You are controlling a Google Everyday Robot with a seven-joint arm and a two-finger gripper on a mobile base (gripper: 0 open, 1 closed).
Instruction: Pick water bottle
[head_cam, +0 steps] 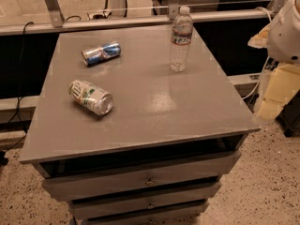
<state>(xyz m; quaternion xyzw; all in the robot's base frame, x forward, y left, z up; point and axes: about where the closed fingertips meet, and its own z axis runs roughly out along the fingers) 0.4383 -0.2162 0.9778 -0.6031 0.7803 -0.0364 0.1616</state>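
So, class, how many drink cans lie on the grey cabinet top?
2. The blue-and-silver can lies back left; the green-and-white can lies front left. None seems hidden. The gripper hangs right of the cabinet.

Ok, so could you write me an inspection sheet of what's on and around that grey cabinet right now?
Surface: grey cabinet top, flat, slightly glossy.
Job's things: water bottle standing upright near the back right, cap on.
Clutter: blue-and-silver can on its side at back left; green-and-white can on its side, nearer the front left.
Grippers: gripper beyond the cabinet's right edge, well apart from the bottle.
Cables: black cable hanging at left; white cable at right.
Surroundings: drawers below the top; metal rail behind; speckled floor.
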